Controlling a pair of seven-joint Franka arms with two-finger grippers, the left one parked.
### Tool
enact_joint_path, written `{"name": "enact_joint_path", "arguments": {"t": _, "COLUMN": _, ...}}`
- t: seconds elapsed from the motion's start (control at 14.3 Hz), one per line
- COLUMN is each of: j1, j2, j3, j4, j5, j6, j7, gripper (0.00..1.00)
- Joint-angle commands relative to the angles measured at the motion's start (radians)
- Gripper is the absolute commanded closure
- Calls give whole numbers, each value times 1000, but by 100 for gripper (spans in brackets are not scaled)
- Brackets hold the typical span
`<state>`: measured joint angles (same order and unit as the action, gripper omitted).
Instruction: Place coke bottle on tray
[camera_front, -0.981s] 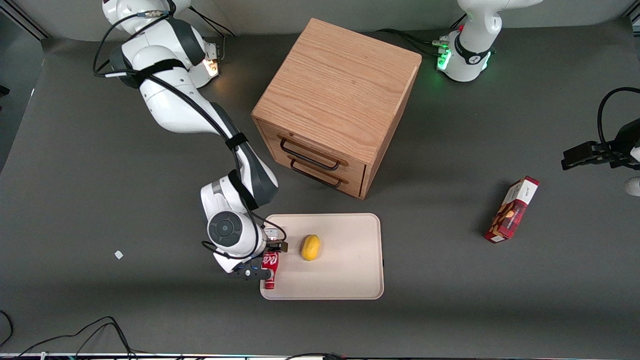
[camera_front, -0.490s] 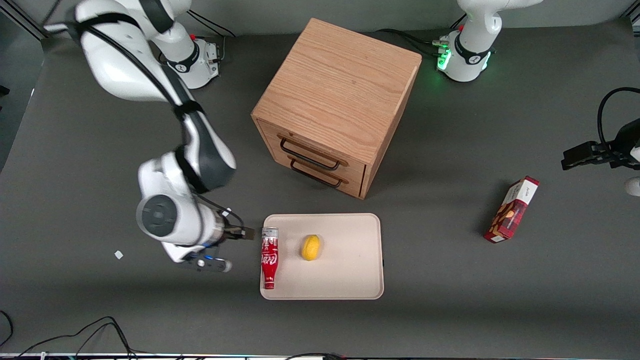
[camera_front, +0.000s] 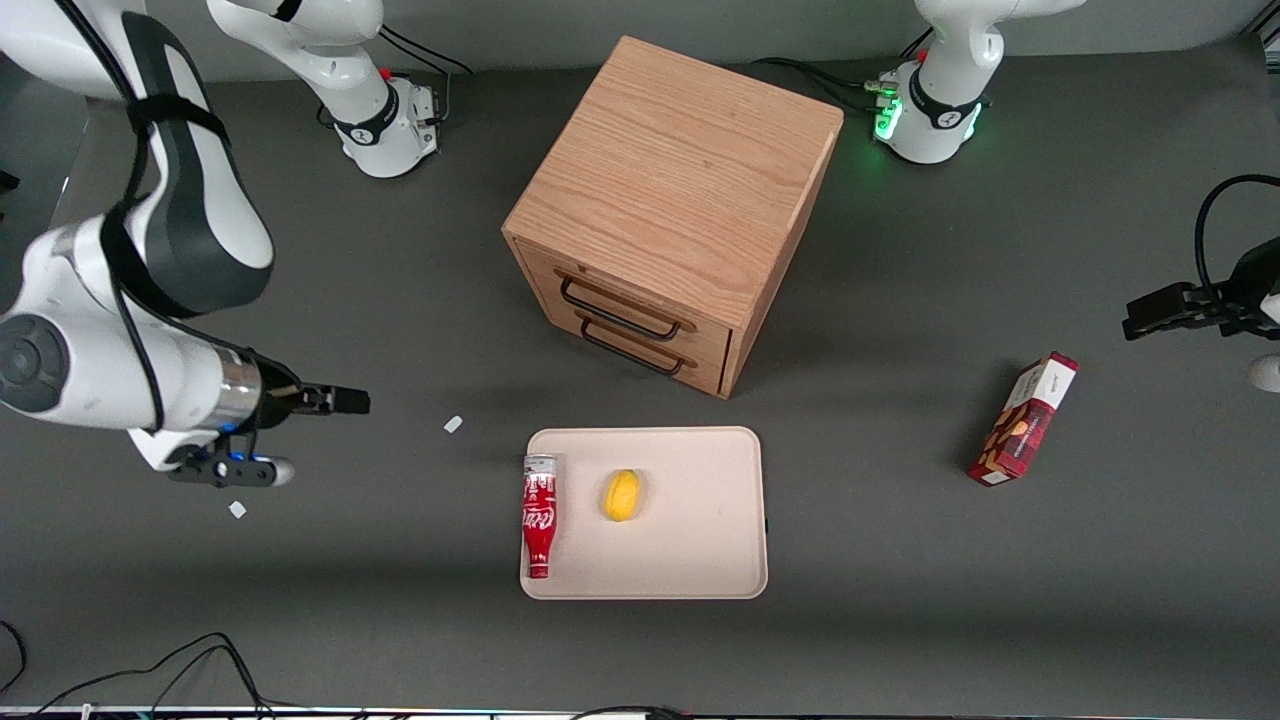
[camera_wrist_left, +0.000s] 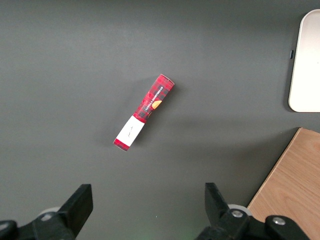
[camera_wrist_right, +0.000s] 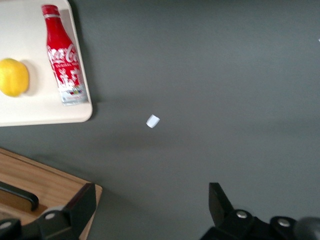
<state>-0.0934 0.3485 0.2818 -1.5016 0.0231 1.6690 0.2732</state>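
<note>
Already the coke bottle (camera_front: 539, 515) lies flat on the tray (camera_front: 690, 540), along its edge at lower centre of the front view, beside a lemon (camera_front: 621, 495); the placing looks done. At the middle left edge the claw (camera_front: 345, 401) hangs over bare table (camera_front: 300, 600), well apart from the tray, holding nothing.

From the right wrist, its fingers (camera_wrist_right: 75, 212) stand wide open, with bottle (camera_wrist_right: 63, 55) and tray (camera_wrist_right: 30, 112) in view.
</note>
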Motion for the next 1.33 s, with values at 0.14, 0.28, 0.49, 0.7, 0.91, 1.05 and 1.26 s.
{"name": "enact_joint_path", "arguments": {"t": 0.14, "j1": -3, "j2": -333, "j3": -48, "j4": -308, "j5": 6, "j6": 52, "j7": -51, "gripper": 0}}
{"name": "enact_joint_path", "arguments": {"t": 0.28, "j1": 101, "j2": -396, "j3": -157, "j4": -331, "j5": 6, "j6": 52, "j7": -68, "gripper": 0}}
{"name": "enact_joint_path", "arguments": {"t": 0.49, "j1": 201, "j2": -410, "j3": -268, "j4": -299, "j5": 14, "j6": 35, "j7": -46, "gripper": 0}}
{"name": "enact_joint_path", "arguments": {"t": 0.7, "j1": 216, "j2": -398, "j3": -314, "j4": -263, "j5": 21, "j6": 26, "j7": -49, "gripper": 0}}
{"name": "enact_joint_path", "arguments": {"t": 0.91, "j1": 213, "j2": -396, "j3": -328, "j4": -236, "j5": 32, "j6": -44, "j7": -110, "gripper": 0}}
{"name": "enact_joint_path", "arguments": {"t": 1.05, "j1": 213, "j2": -396, "j3": -329, "j4": -233, "j5": 32, "j6": -63, "j7": -114, "gripper": 0}}
{"name": "enact_joint_path", "arguments": {"t": 1.26, "j1": 215, "j2": -396, "j3": -329, "j4": -233, "j5": 32, "j6": -69, "j7": -114, "gripper": 0}}
